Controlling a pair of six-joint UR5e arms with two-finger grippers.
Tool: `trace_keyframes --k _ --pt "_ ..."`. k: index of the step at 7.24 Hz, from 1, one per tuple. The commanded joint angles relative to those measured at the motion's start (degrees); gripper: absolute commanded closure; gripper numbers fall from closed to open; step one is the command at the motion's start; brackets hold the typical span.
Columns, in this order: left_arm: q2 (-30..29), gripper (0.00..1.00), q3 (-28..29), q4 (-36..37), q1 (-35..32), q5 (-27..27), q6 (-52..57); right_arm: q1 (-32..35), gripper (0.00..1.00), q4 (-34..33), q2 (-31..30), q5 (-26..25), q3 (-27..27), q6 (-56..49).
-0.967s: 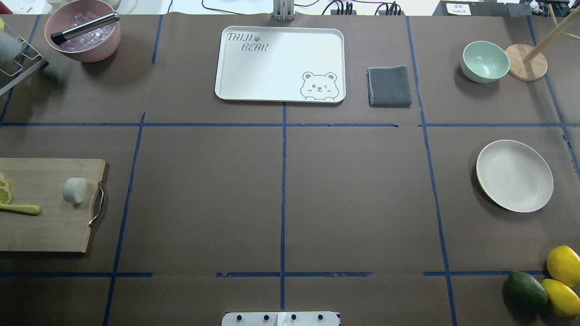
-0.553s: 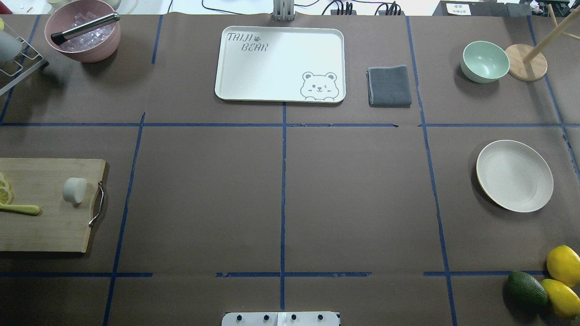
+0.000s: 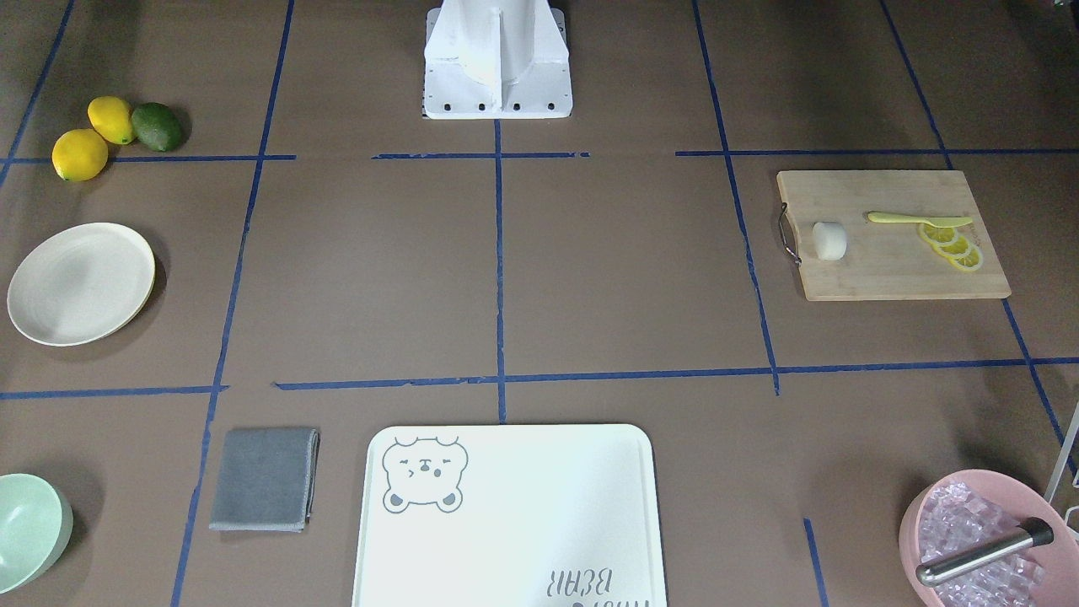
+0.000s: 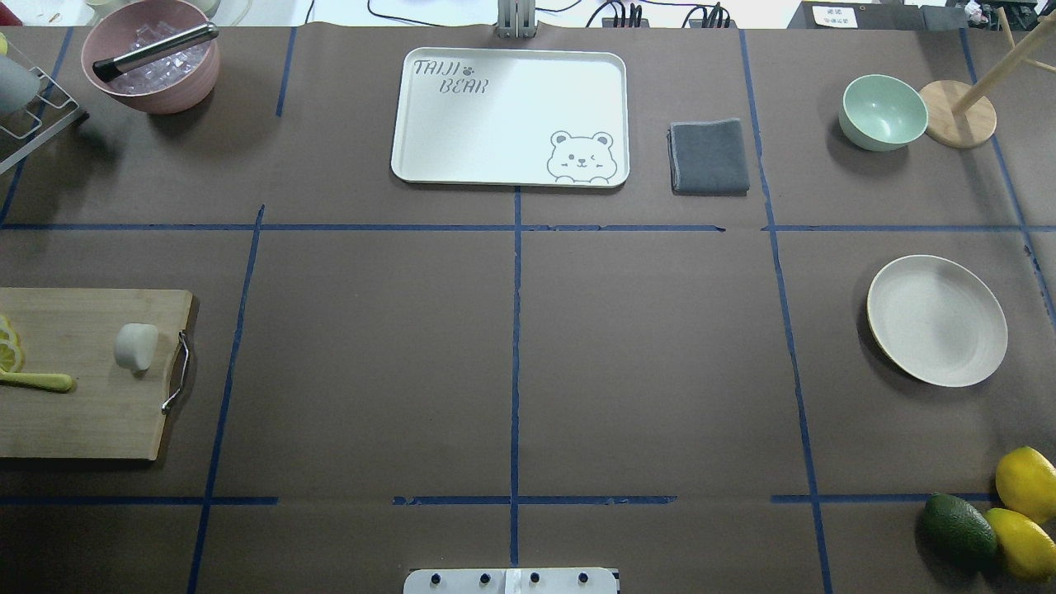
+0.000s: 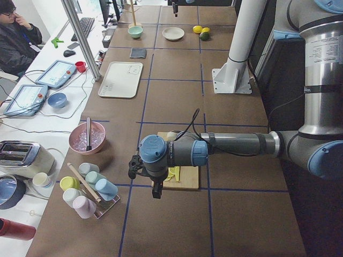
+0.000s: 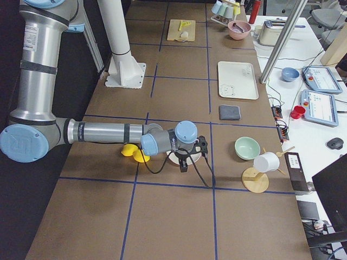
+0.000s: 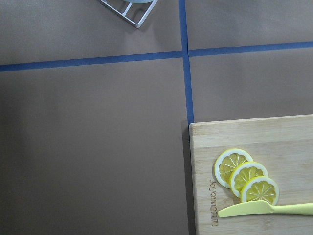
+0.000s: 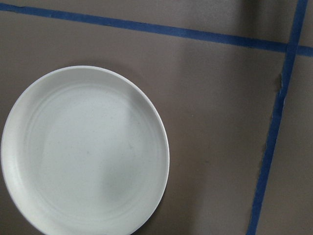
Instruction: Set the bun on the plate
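Left gripper [image 5: 156,194], jaw state not discernible, nearer arm: traverse right along cutting board [image 4: 82,412] to bun [image 4: 136,346], plate [image 4: 936,320] far right.

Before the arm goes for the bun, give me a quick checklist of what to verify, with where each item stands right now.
1. Bun free to grasp: ok, it lies alone on the board, near the handle.
2. Plate empty: ok.
3. Left gripper open: cannot tell, only a side view shows it.
4. Left gripper over the bun: not ok, its wrist view shows lemon slices and a knife, but no bun.
5. Table between board and plate unobstructed: ok in the overhead view.
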Motion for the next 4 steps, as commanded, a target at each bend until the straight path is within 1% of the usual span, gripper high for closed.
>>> trace_keyframes --k 1,2,3,4 --pt "-0.08 0.0 -0.08 -0.11 0.02 -0.01 0.0 -2.86 0.0 15.79 0.46 -1.38 -7.15 11.08" --pt "-0.17 0.0 -0.16 -0.11 0.11 -0.01 0.0 -5.4 0.0 19.51 0.46 -4.79 -7.87 14.96" --pt "-0.17 0.0 -0.43 -0.11 0.11 -0.01 0.0 -7.69 0.0 20.24 0.55 -7.35 -7.88 17.87" --pt "-0.17 0.0 -0.6 -0.2 0.11 -0.01 0.0 -8.84 0.01 20.42 0.55 -7.89 -8.23 17.99"
